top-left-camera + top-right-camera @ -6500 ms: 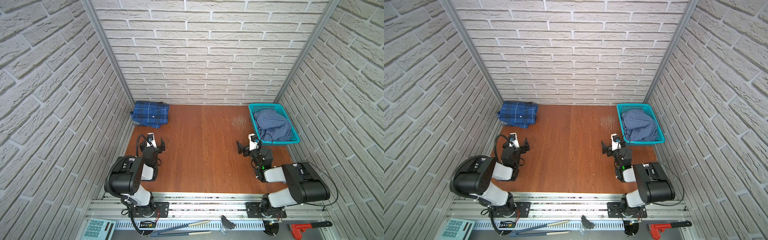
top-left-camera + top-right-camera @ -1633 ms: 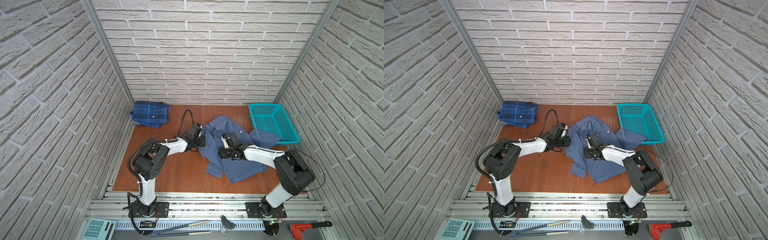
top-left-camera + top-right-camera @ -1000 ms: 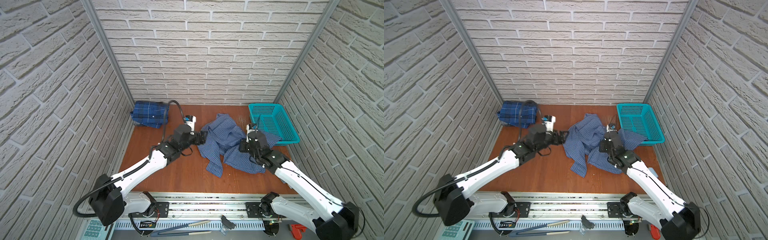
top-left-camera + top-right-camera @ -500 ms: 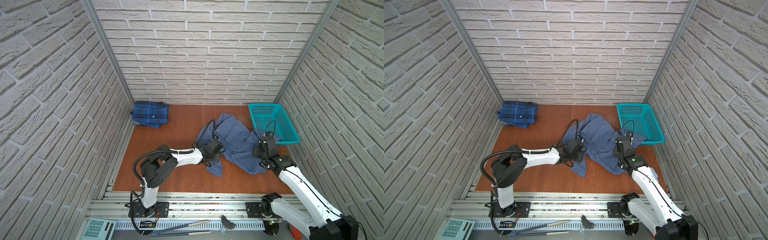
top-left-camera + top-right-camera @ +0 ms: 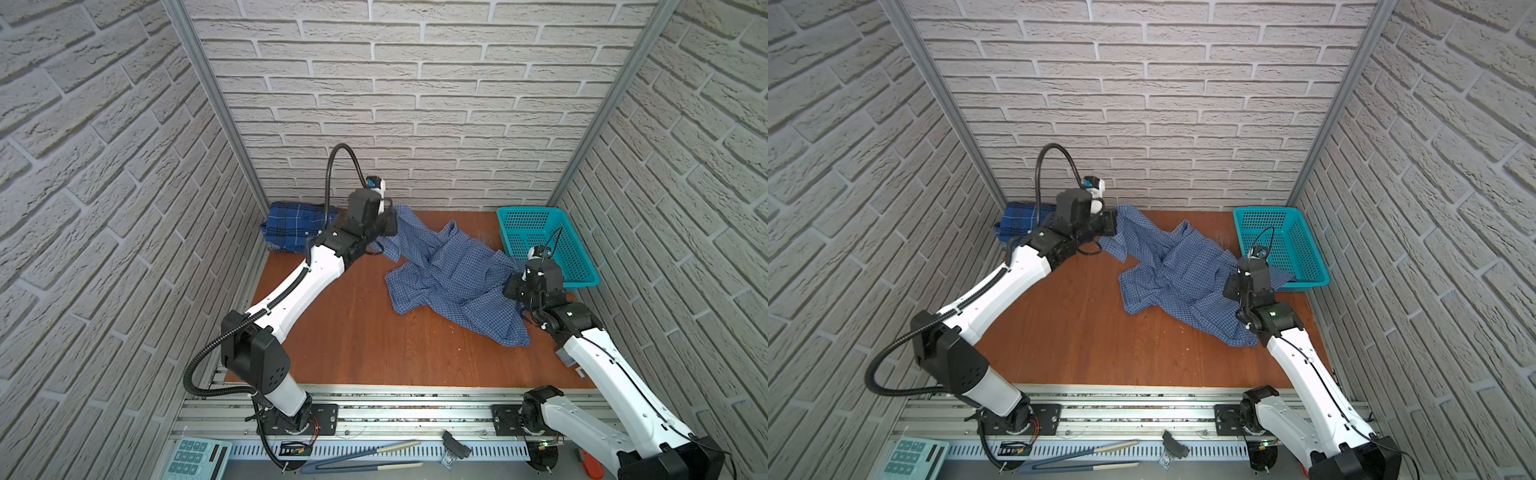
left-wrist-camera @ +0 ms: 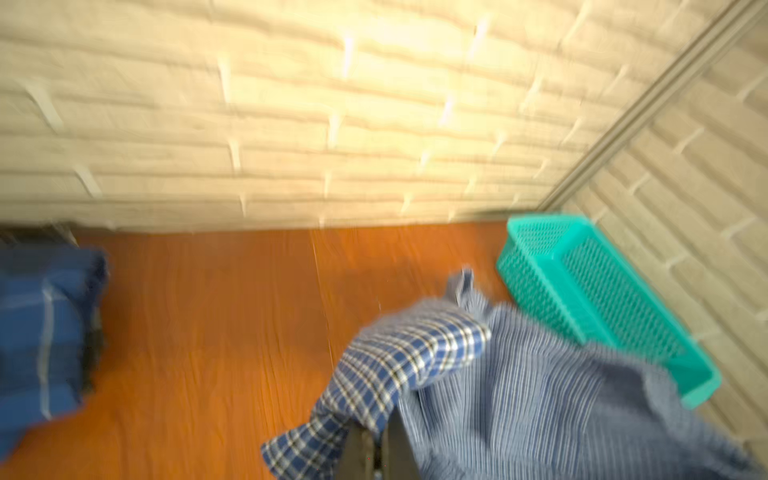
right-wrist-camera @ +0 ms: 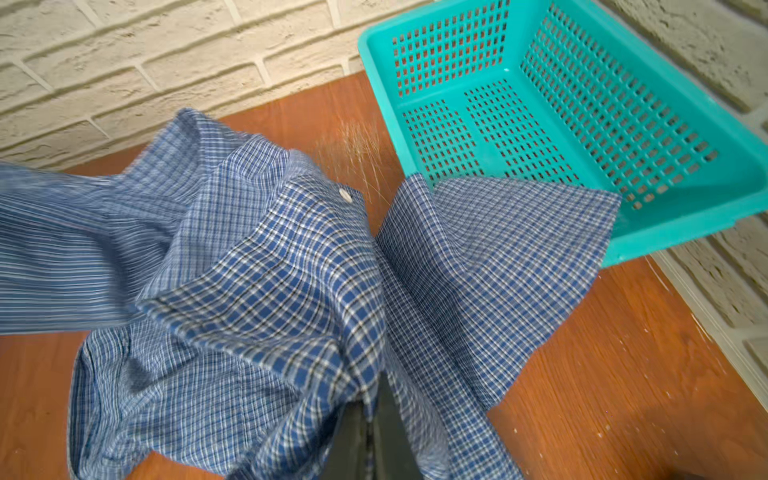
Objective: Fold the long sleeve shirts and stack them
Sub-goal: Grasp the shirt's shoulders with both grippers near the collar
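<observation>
- Long sleeve shirts: 2 pcs, both sitting on table (image 5: pixel 353 332). None is lying in basket (image 5: pixel 528 210), which is standing empty at back-right.
- Plaid shirt (image 5: pixel 291 226): resting as a folded bundle in back-left corner, against the wall. Looking finished, and prob. serving as base of the stack.
- Light-check shirt (image 5: pixel 453 274): sprawling crumpled across mid/right of table, unfolded, w/ one flap reaching basket's near corner. A white button is showing in right wrist view.
- Left end effector (image 6: pixel 378 444): jaws clamping fully on one edge of light-check shirt. It is holding that edge up off table near back wall, just beside plaid shirt. Left wrist view is blurring, so detail is poor.
- Right end effector (image 7: pixel 370 415): jaws pinching tight on cloth at the opposite side, near basket and low over table.
- Progress (est.): approx. halfway, w/ 1 of 2 shirts folded. The 2nd is out of basket and being stretched between both arms.
- Remaining (est.): laying 2nd shirt flat, tucking sleeves in, folding it down, then placing it on plaid shirt.
</observation>
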Controlling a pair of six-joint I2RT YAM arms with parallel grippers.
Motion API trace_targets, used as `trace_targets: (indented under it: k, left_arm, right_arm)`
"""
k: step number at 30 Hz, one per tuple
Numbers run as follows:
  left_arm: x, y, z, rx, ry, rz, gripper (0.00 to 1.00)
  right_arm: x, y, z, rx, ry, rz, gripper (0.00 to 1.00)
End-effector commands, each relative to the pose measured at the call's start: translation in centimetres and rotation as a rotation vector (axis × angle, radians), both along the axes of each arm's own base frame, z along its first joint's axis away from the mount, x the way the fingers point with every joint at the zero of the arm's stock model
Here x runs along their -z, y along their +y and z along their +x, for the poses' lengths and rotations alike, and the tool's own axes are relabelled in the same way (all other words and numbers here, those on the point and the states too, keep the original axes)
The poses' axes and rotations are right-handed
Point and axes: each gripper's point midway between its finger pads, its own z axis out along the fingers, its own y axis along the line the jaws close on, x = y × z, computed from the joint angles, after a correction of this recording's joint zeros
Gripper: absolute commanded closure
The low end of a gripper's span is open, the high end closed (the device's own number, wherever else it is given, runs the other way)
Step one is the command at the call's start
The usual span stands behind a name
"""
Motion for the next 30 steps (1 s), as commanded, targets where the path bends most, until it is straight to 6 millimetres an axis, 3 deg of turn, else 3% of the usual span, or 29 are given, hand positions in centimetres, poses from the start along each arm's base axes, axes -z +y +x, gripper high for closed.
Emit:
trace_targets:
  k: [1,2,4,5,7,8,10,12,14,16,18,20,23,27,30]
  left_arm:
    - [3.4,0.5,5.1,-0.075,0.013,0.118,0.84]
    - [5.0,-0.6,6.7,-0.064,0.028,0.114,0.58]
    - [9.4,-3.4,8.0,0.013,0.180,0.111,0.42]
    - [11.1,-4.0,7.6,-0.008,0.236,0.171,0.21]
    - [12.2,-3.8,5.7,-0.084,0.230,0.343,0.02]
    - [12.8,-3.3,4.3,-0.110,0.233,0.401,0.02]
    - [13.5,-1.5,1.7,-0.137,0.254,0.400,0.02]
    - [13.4,1.2,-0.9,-0.180,0.256,0.348,0.02]
    - [13.3,4.0,-3.9,-0.208,0.240,0.295,0.02]
    - [13.8,5.5,-7.1,-0.202,0.236,0.244,0.02]
    - [15.5,5.3,-10.4,-0.167,0.243,0.185,0.02]
    - [18.0,3.3,-13.0,-0.074,0.269,0.088,0.02]
    - [21.1,0.7,-13.7,-0.011,0.307,0.035,0.02]
    - [25.5,-1.1,-12.0,-0.011,0.403,0.081,0.02]
    - [27.5,-2.1,-10.9,-0.020,0.410,0.069,0.05]
  right_arm:
    - [1.0,-0.7,1.9,-0.014,-0.027,-0.065,0.90]
    - [2.3,-2.0,1.7,0.026,0.013,-0.080,0.90]
    - [3.5,-2.9,1.7,0.045,0.074,-0.028,0.84]
    - [3.4,-2.2,1.8,0.009,0.092,0.010,0.75]
    - [2.2,-1.0,1.5,-0.042,0.092,0.052,0.51]
    - [1.5,-0.6,1.1,-0.063,0.075,0.071,0.36]
    - [0.3,0.8,0.3,-0.128,0.036,0.126,0.19]
    - [0.3,2.6,-0.6,-0.201,0.009,0.195,0.12]
    - [1.8,4.4,-1.6,-0.247,0.040,0.254,0.06]
    - [3.1,6.6,-2.2,-0.298,0.061,0.263,0.03]
    - [4.2,8.8,-2.3,-0.351,0.077,0.261,0.03]
    - [5.4,11.0,-2.0,-0.403,0.116,0.251,0.03]
    - [8.0,13.0,-1.6,-0.439,0.203,0.184,0.03]
    - [12.2,13.9,-1.4,-0.451,0.326,0.073,0.03]
    - [15.3,14.7,-1.5,-0.445,0.399,0.036,0.08]
